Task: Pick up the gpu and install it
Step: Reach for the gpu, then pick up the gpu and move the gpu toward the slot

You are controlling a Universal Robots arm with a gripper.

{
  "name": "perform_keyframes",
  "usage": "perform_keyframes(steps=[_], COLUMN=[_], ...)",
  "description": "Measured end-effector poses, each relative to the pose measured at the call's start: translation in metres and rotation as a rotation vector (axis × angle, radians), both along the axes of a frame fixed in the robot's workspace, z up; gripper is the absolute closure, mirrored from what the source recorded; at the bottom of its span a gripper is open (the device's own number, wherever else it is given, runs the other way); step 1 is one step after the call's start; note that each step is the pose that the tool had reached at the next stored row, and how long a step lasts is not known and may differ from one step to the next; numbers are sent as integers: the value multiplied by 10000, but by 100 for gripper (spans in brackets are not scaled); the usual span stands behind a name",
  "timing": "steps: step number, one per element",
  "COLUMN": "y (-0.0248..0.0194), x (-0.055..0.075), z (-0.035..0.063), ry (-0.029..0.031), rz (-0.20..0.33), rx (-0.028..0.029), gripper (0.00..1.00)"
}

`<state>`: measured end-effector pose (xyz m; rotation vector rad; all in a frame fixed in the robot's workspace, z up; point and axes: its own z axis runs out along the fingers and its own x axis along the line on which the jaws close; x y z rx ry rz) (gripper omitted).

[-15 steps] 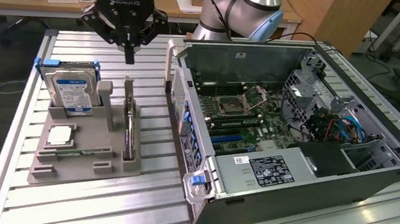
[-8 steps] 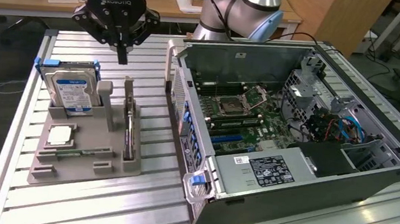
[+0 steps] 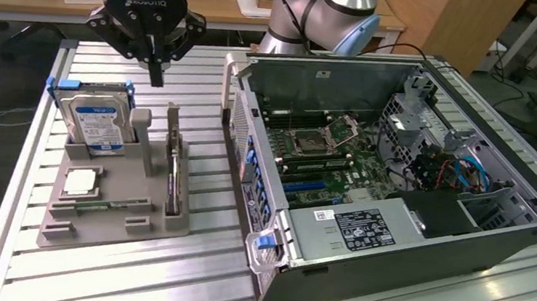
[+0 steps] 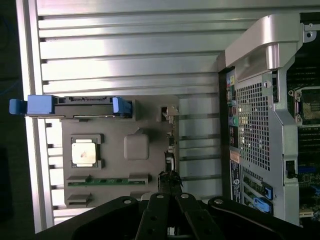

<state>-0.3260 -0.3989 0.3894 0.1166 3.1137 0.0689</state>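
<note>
Standing on edge at the exterior view's left, a hard drive with a blue-and-white label and blue side rails sits in the back slot of a grey parts holder. The holder lies on a slotted aluminium table. Nearer the camera in the same holder, a processor chip lies flat, with a narrow green memory stick in front of it. Just right of the drive, the gripper hangs above the holder's far end, its jaws pressed together and clamped on nothing. The gpu stands on its long edge in the holder's right-hand slot (a thin dark line in the wrist view), below the fingertips and not touching them. Further right, an open computer case lies on its side, with motherboard and power supply exposed. The arm rises behind the case.
</note>
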Motion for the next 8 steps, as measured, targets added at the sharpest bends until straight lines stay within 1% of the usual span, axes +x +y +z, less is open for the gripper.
perform_keyframes(steps=[8], y=[0], x=[0], z=[0], ry=[0], rz=[0], rx=[0], gripper=[89])
